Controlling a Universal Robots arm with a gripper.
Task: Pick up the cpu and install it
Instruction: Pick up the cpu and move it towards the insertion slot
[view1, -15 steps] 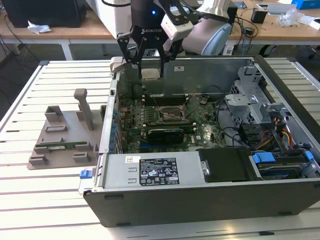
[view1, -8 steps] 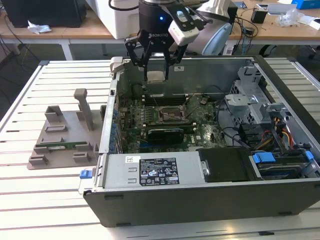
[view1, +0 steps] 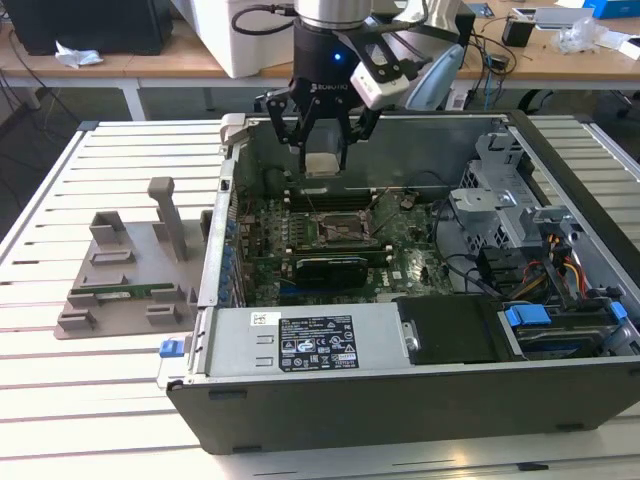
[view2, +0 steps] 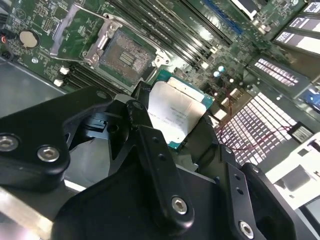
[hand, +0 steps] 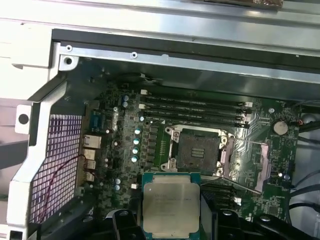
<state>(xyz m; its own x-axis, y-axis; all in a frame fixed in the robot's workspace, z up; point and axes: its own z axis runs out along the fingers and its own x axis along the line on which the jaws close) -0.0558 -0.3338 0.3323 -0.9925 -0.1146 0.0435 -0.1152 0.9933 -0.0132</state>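
Observation:
The cpu (view1: 320, 164) is a flat square chip with a silver top and a green rim. My gripper (view1: 322, 158) is shut on it, holding it by two opposite edges in the air inside the open computer case (view1: 400, 410). In both wrist views the cpu (view2: 175, 117) (hand: 171, 205) hangs over the green motherboard (hand: 125, 150). The open cpu socket (hand: 199, 150) (view2: 125, 55) lies a little past the chip, with its metal load frame swung up. In the exterior view the socket (view1: 335, 228) lies below the gripper.
A black expansion card (view1: 335, 267) sits just in front of the socket, and memory slots (hand: 195, 107) run behind it. The power supply (view1: 300, 340) and drive bay with cables (view1: 545, 270) fill the case's near and right parts. A grey tray (view1: 130, 290) holds a green memory stick (view1: 125, 293).

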